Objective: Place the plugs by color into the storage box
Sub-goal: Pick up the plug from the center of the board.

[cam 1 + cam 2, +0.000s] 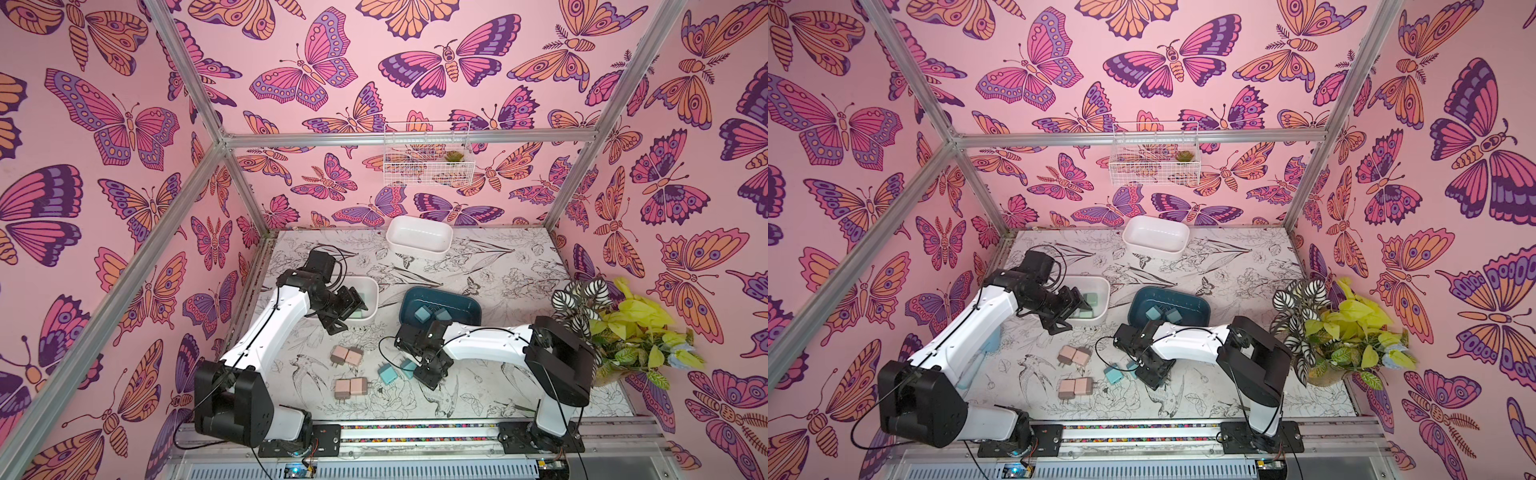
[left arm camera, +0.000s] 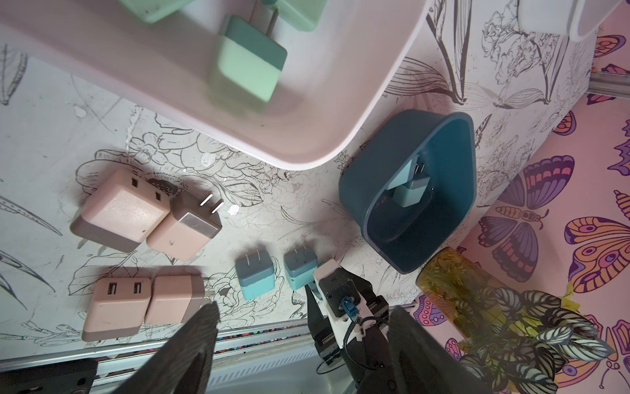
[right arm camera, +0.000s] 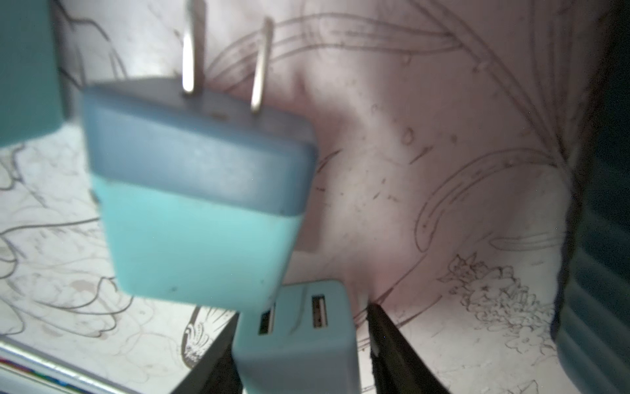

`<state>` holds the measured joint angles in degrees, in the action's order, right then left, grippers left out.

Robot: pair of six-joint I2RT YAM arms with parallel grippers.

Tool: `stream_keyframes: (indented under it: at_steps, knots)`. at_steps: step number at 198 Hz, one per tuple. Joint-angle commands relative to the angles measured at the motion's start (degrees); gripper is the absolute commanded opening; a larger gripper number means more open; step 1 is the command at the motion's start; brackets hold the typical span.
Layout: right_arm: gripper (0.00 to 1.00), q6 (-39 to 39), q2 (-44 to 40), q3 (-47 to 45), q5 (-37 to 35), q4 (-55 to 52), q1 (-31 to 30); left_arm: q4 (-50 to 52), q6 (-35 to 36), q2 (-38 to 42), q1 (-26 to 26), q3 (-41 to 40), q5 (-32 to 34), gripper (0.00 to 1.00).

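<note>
Left gripper [image 1: 352,316] hangs over the white bin [image 1: 375,296], jaws apart. Mint plugs [image 2: 249,71] lie inside that bin. Right gripper [image 3: 303,312] is low on the bench [image 1: 498,266], jaws either side of a teal plug [image 3: 296,348]; cannot tell whether it is clamped. Two loose teal plugs lie just beside. Four pink plugs [image 1: 348,355] lie on the bench in two pairs. Two binned teal plugs [image 1: 424,313] sit in the blue bin [image 1: 473,309].

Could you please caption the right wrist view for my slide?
Right gripper straddling a teal plug, two more plugs nearby.

four pink plugs [image 1: 340,353], five teal plugs [image 1: 387,371] visible, three mint plugs [image 2: 249,68], three bins [image 1: 419,237]
</note>
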<state>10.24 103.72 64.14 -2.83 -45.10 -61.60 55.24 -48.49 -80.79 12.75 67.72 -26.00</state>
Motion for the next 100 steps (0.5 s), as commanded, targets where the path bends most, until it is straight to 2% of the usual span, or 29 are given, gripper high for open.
stream_keyframes:
  at_steps: [1,69,100]
  knots:
    - [0.53,0.62,0.89,-0.65,1.07,1.31,-0.35,-0.4,0.67,-0.31,-0.18,-0.14,-0.9,0.8]
    - [0.43,2.75,-1.9,-4.02,3.27,2.37,-0.36,-0.38,1.12,-1.38,-0.13,0.35,-1.17,0.8]
    - [0.43,3.03,-3.28,-3.27,2.94,0.58,-0.34,-0.4,1.38,-1.51,-0.14,0.48,-1.32,0.8]
